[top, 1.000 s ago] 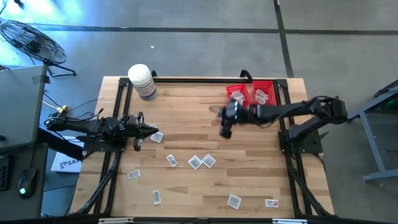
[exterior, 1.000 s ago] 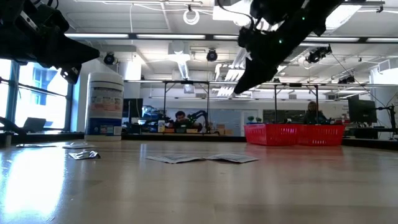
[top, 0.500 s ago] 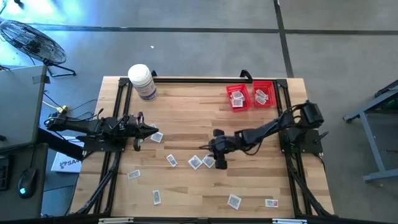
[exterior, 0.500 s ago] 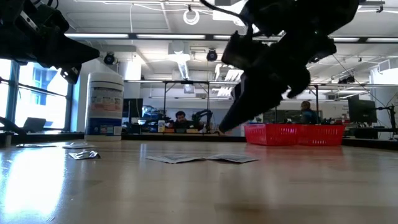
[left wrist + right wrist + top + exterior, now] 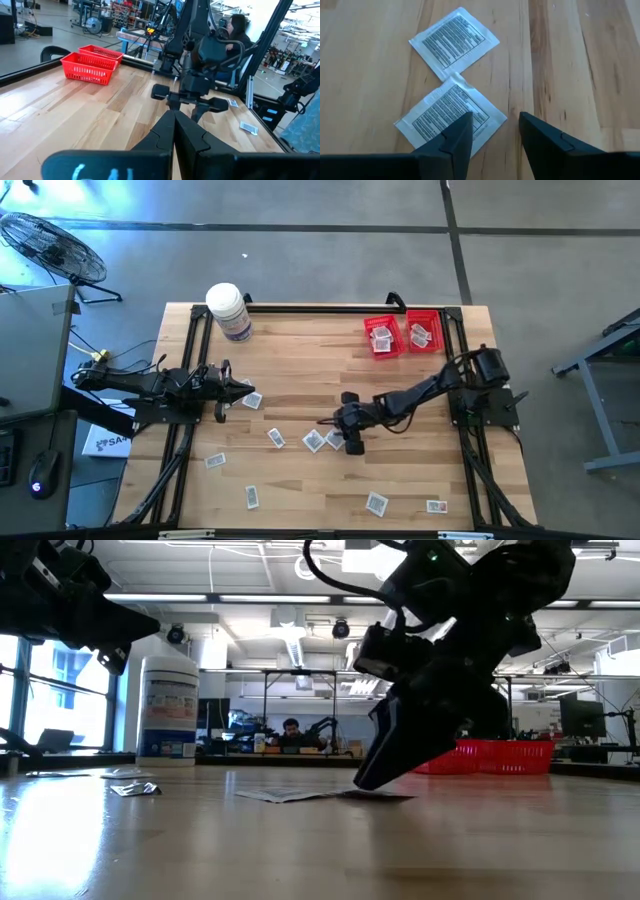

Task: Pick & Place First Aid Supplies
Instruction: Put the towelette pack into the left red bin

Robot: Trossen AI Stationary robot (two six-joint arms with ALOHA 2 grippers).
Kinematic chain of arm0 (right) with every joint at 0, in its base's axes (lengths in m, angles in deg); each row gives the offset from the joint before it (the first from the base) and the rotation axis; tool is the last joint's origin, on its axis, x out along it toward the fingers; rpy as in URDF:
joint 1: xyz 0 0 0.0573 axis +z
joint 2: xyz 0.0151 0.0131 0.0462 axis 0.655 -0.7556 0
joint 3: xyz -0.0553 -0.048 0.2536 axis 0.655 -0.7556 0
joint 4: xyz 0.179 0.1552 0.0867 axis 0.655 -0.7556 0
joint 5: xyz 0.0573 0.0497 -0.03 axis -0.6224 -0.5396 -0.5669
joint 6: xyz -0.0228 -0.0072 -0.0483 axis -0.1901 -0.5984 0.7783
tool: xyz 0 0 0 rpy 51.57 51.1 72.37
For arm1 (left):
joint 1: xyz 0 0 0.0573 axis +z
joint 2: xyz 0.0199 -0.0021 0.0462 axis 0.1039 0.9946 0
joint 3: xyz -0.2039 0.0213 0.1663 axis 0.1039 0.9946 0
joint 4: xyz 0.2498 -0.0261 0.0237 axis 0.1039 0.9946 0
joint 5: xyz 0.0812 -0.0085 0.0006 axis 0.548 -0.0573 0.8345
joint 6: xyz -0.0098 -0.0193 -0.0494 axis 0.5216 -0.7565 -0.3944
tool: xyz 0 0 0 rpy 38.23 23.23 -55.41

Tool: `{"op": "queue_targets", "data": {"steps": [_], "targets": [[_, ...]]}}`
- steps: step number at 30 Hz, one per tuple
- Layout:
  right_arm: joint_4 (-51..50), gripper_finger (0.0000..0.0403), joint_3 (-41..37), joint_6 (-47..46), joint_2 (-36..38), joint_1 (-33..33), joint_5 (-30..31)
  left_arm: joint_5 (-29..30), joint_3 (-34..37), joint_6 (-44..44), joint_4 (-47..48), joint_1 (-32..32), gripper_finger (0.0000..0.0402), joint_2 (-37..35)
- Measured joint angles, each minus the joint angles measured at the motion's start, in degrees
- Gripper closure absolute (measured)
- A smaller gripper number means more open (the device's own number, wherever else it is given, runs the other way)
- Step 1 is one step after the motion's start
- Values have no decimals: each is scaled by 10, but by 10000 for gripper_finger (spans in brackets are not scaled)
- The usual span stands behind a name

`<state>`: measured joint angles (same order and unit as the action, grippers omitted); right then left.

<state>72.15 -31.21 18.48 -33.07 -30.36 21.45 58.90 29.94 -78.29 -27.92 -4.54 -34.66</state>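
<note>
Black right gripper (image 5: 492, 132) had dropped from the red baskets (image 5: 402, 334) to the table, fingers parted, one tip over the nearer packet (image 5: 447, 116).

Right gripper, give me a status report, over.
Right gripper open, low over two touching packets, nothing held. Left gripper shut, parked at table's left side. More packets scattered; nothing blocking. Over.

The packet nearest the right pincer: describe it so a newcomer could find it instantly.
Start at the two red baskets at the table's far right corner, then follow the right arm to its open pincer mid-table. Two white packets touch corner to corner there; the packet meant is the one partly under a pincer finger, its twin lying clear.
</note>
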Motion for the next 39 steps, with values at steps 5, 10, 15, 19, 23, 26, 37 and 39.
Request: {"op": "queue_targets", "data": {"steps": [5, 10, 15, 19, 23, 26, 37, 39], "targets": [[5, 261, 0, 12, -7, 0, -3, 0, 0, 0, 0, 0, 401, 0], [1, 284, 1, 34, -7, -1, 6, 0, 0, 0, 0, 0, 401, 0], [-21, 322, 2, 21, -8, -13, 1, 0, 0, 0, 0, 0, 401, 0], [-30, 352, 2, 16, -8, -23, 1, 0, 0, 0, 0, 0, 401, 0], [-33, 384, 2, 11, -8, -27, 2, 0, 0, 0, 0, 0, 401, 0], [-34, 400, 1, 10, -8, -28, 5, 0, 0, 0, 0, 0, 401, 0], [-51, 393, -3, 5, 34, -29, 25, 0, 0, 0, 0, 0, 401, 0], [-44, 387, -2, 11, 45, -29, 36, 0, 0, 0, 0, 0, 401, 0]]}}
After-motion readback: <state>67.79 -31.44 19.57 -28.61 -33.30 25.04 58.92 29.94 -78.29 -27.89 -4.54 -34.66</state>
